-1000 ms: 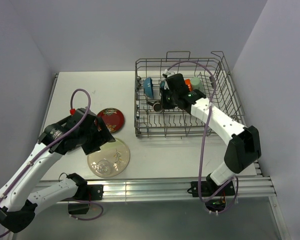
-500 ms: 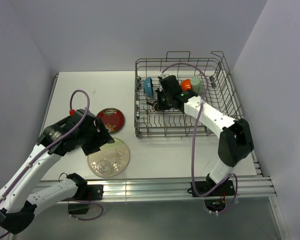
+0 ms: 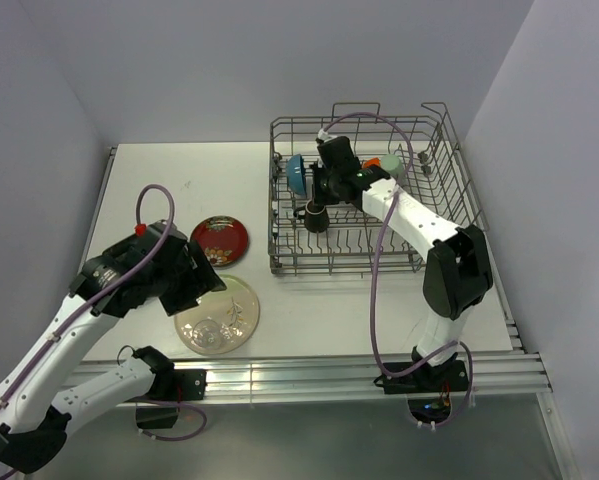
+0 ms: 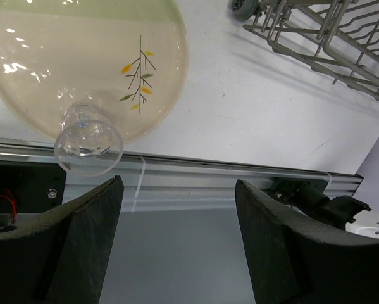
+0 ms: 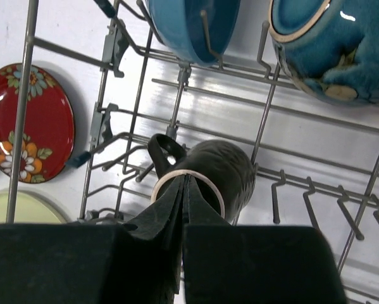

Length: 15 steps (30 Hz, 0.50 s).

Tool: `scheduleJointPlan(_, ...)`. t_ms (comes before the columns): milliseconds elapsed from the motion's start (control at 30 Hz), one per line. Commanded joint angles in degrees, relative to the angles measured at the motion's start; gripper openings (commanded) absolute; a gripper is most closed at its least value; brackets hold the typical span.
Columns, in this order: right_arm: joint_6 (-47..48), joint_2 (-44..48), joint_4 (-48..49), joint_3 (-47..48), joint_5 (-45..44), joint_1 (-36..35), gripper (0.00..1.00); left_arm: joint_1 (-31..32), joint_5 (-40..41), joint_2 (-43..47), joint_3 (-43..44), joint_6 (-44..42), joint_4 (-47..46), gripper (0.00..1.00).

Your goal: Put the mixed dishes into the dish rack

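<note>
Your left gripper (image 4: pixel 178 185) hangs released, holding nothing, high above the near edge of the counter (image 4: pixel 252 114). The clear glass (image 4: pixel 88 140) is right before it. The glass sits on the cream plate (image 4: pixel 113 38), close to the plate's near rim and well apart from the dish rack (image 4: pixel 328 44).

Expect the glass to be light, stiff, slick and breakable. Take it across the side wall, low on the body, with a gentle squeeze. It appears to stand mouth up with its long axis vertical, so keep it that way as you lift.

Your right gripper (image 5: pixel 183 180) is clenched inside the rack, its tips at the rim of the black mug (image 5: pixel 221 174). You cannot tell whether the tips pinch the rim. The mug leans among the tines, mouth toward the gripper.
</note>
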<state>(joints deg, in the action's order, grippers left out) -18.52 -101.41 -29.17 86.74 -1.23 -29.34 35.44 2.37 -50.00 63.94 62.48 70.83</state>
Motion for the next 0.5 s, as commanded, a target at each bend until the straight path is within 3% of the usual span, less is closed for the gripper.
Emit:
scheduleJointPlan(0, 1.21, -2.13, -1.86, 1.68, -1.23, 0.69, 0.0, -0.11, -0.88, -0.54, -1.18, 0.36, -0.16, 0.77)
scheduleJointPlan(133, 1.3, 2.78, 2.79, -2.89, -0.35, 0.69, 0.0, -0.02, -0.35, -0.71, -3.64, 0.54, -0.34, 0.78)
scheduleJointPlan(367, 0.51, 11.39, 2.89, -3.68, 2.37, 0.52, 0.01, -0.11, 0.09, -0.28, -8.83, 1.5, -2.89, 0.77)
scheduleJointPlan(433, -0.02, 13.42, 2.19, -3.42, 2.64, 0.43, 0.13, -0.11, 0.18, -0.54, -10.41, 1.51, -3.32, 0.77)
scheduleJointPlan(467, -0.11, 15.34, 1.4, -3.24, 2.64, 0.34, 0.28, -0.11, 0.26, -0.63, -10.94, 1.51, -3.68, 0.77)
